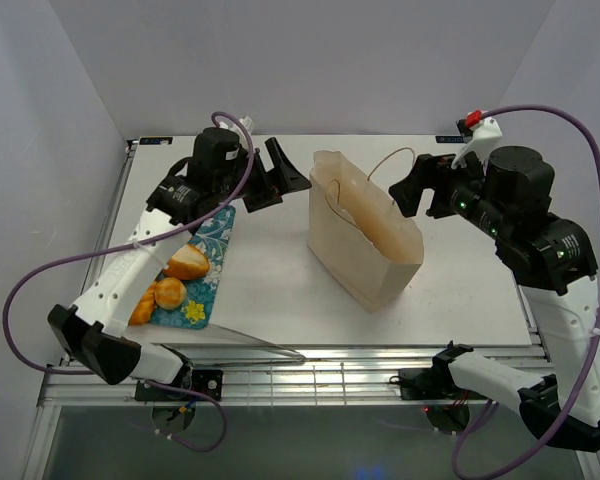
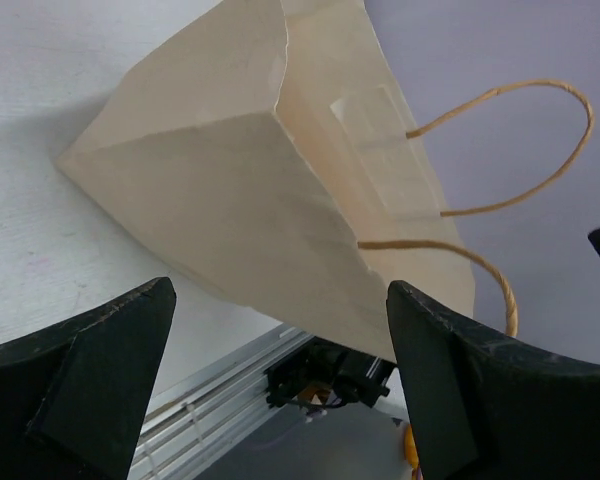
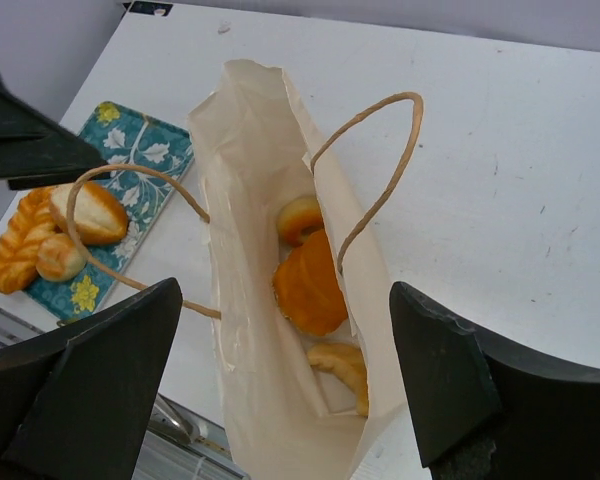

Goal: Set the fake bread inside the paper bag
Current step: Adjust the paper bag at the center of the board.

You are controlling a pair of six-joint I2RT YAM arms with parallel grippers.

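Three pieces of the fake bread point(image 3: 308, 285) lie inside the paper bag point(image 1: 365, 235) standing on the table point(image 1: 270, 290); three more wait on the tray point(image 1: 218, 228). The left fingers point(image 2: 100, 370) and the right fingers point(image 3: 100, 380) are open and hold nothing.

Colours I see
Pale tan paper bag point(image 1: 365, 240), golden-brown fake bread point(image 3: 308, 285), teal floral tray point(image 3: 145, 160), white table point(image 1: 270, 290).
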